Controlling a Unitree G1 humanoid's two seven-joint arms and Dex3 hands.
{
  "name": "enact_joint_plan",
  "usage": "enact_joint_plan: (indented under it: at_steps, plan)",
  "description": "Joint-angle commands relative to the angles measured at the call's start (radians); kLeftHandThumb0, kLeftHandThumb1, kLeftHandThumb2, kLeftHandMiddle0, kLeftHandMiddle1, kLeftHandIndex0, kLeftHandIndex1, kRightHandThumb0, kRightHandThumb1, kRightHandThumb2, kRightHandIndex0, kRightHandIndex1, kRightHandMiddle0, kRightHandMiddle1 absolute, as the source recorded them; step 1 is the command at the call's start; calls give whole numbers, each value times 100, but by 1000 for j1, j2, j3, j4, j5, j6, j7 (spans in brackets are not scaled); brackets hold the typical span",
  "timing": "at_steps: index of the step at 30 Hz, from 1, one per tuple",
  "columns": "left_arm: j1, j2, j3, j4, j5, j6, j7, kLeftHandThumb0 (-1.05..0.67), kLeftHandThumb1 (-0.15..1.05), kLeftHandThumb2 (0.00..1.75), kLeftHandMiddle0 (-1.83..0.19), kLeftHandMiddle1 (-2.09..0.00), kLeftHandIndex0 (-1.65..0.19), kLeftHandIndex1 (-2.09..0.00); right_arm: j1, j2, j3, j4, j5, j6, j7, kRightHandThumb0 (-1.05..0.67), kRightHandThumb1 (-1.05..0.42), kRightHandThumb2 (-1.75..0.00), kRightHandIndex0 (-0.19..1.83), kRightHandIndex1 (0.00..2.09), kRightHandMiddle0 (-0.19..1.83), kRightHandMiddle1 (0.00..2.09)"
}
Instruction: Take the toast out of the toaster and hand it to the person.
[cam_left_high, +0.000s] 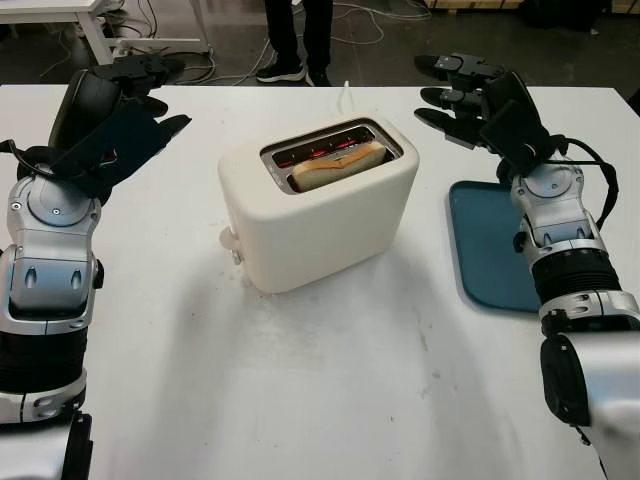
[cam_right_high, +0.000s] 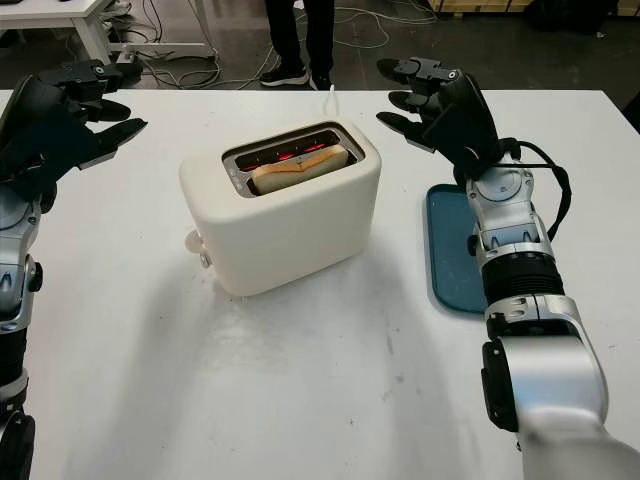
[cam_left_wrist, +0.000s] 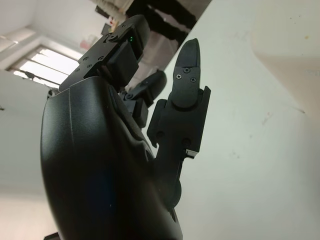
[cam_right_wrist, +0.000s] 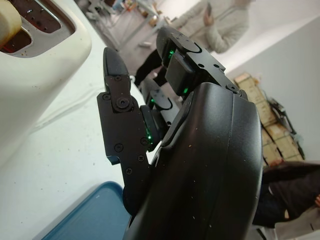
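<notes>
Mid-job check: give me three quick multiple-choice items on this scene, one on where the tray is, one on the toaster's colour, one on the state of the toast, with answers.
1. Where does the blue tray lie?
A. Left of the toaster
B. Right of the toaster, under the right arm
C. On top of the toaster

2. What colour is the toaster?
A. Cream white
B. Red
C. Black

3. What is the state of the toast?
A. Held in the right hand
B. Lying on the tray
C. Sitting in the toaster slot

Answers:
1. B, the tray lies on the table beneath the right forearm.
2. A, its shell is pale cream.
3. C, the toast sits in the slot; the left hand and right hand are open, either side of the toaster.
</notes>
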Motion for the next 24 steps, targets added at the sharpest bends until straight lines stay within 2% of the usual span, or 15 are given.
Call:
enact_joint_plan:
  at_steps: [1, 24]
  plan:
    - [6, 1, 5, -14, 1, 15, 1, -34, 92, 18, -37, -74, -62, -1, 10, 3, -6, -13, 13, -6, 5, -31, -92, -11, 68, 0, 64, 0]
    - [8, 6, 3, -1, 9, -9, 5, -33, 92, 18, -39, -72, -63, -1, 11, 5, -8, -18, 16, 4, 6, -31, -92, -11, 68, 0, 64, 0]
